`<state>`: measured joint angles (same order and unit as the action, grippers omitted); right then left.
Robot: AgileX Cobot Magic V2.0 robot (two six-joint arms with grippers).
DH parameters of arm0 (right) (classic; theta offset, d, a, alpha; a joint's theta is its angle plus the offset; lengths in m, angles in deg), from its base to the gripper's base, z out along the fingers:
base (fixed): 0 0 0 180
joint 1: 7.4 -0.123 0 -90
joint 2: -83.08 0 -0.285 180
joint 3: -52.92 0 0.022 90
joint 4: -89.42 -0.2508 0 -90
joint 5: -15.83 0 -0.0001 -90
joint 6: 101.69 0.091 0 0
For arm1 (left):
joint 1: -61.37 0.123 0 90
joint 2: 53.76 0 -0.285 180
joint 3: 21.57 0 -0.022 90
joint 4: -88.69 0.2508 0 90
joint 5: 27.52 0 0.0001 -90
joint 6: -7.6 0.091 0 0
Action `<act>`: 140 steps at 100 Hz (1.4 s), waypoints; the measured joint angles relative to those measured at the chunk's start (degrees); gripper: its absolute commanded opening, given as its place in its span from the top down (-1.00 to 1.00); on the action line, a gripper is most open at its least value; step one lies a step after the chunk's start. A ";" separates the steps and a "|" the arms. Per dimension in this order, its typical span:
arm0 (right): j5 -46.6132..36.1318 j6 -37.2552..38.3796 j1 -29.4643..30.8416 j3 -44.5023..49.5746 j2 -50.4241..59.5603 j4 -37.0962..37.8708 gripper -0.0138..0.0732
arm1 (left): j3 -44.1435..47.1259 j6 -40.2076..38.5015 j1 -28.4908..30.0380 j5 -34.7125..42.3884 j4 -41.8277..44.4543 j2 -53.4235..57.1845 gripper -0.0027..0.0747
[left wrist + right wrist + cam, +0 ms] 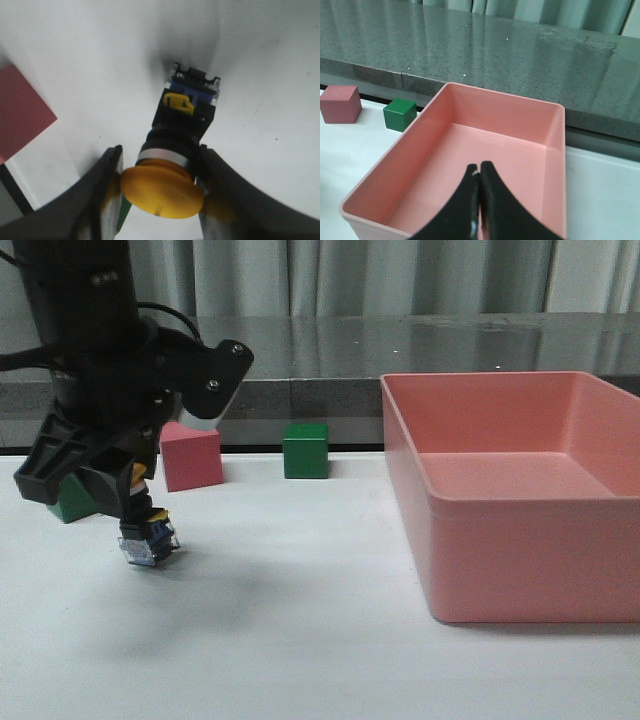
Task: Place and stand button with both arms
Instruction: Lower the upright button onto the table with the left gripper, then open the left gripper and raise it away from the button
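Left gripper point(160, 175) pinching the button point(177, 145) at its silver collar, terminal base down over the white table point(300, 640).

Yellow cap sits between the two fingers; the blue-grey base hangs at or just above the tabletop, can't tell which. Right gripper point(480, 200) hovers above the pink bin point(555, 130), fingers pressed together, holding nothing. Pink cube point(191, 457) and green cube point(305, 450) sit at the table's far edge; grey curtains behind.

So from my end the desk point(300, 640) is a plain white surface. Sitting on it I've got a big pink bin point(520, 540) on the right, a green cube point(305, 450) near the back edge, a pink cube point(191, 457) left of that, and another green block point(70, 502) far left, mostly hidden.
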<state>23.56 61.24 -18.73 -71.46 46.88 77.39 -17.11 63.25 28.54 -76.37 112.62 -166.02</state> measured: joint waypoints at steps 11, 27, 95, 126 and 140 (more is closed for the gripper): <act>0.00 0.00 0.00 0.00 0.00 0.00 0.82 | -1.18 -0.35 -0.48 -1.58 0.28 -1.67 0.97; 0.00 0.00 0.00 0.00 0.00 0.00 0.82 | -2.03 -0.47 -0.57 -3.38 0.28 -2.06 0.55; 0.00 0.00 0.00 0.00 0.00 0.00 0.82 | -7.80 -0.47 0.05 -14.43 -2.70 -2.06 -0.56; 0.00 0.00 0.00 0.00 0.00 0.00 0.82 | -9.15 -15.56 9.68 -20.25 -2.52 2.29 0.90; 0.00 0.00 0.00 0.00 0.00 0.00 0.82 | -10.52 -26.06 16.40 -19.57 -3.69 5.16 0.98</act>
<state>23.56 61.24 -18.73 -71.46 46.88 77.39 -27.63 37.19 44.94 -95.95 108.92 -160.86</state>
